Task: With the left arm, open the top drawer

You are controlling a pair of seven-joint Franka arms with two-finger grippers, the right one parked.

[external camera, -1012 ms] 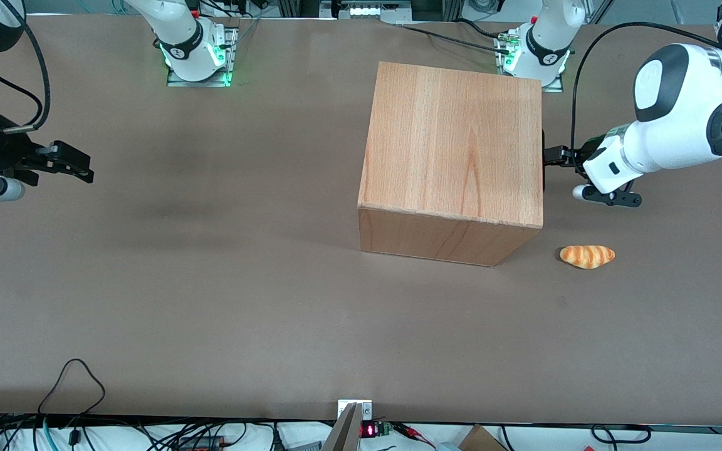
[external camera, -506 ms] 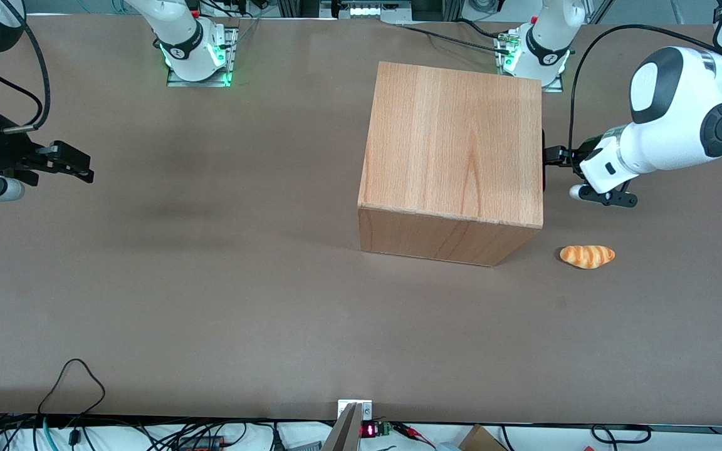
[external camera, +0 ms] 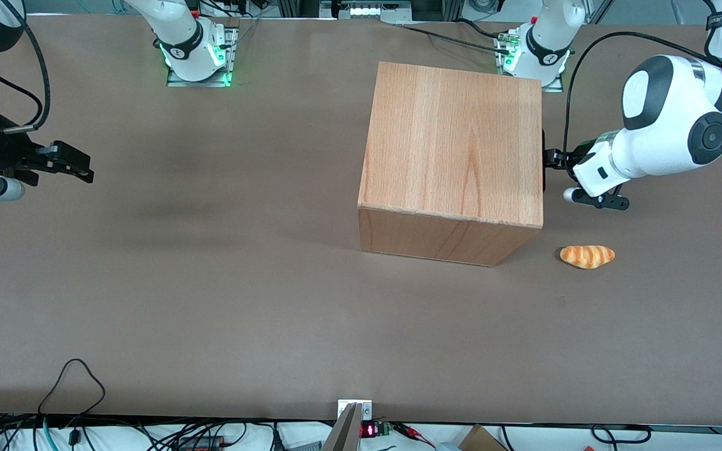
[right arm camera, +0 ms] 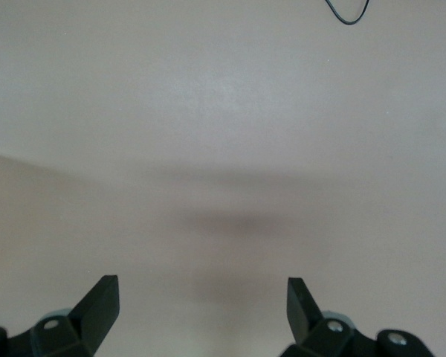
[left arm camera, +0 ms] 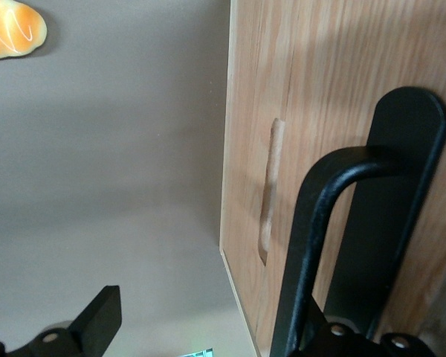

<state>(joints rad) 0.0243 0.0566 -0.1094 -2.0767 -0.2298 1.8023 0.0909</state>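
Note:
The beech cabinet (external camera: 455,144) stands on the table with its drawer side facing the working arm's end. The top drawer's front panel (left arm camera: 334,74) is shut flush and carries a black oblong handle (left arm camera: 401,186) with a curved black bar (left arm camera: 312,216). My left arm (external camera: 668,131) reaches in level, and its gripper (external camera: 552,160) is right at that front, at the handle. In the left wrist view the gripper (left arm camera: 201,309) is open. One finger (left arm camera: 100,316) hangs over bare table. The other finger is hidden at the handle bar.
A toy croissant (external camera: 586,256) lies on the table beside the cabinet's near corner, nearer the front camera than my gripper; it also shows in the left wrist view (left arm camera: 11,33). The arm bases (external camera: 533,50) stand farther from the camera than the cabinet.
My left arm has shifted a little toward the cabinet, bringing the gripper closer against the drawer front. The drawer and the croissant have not moved.

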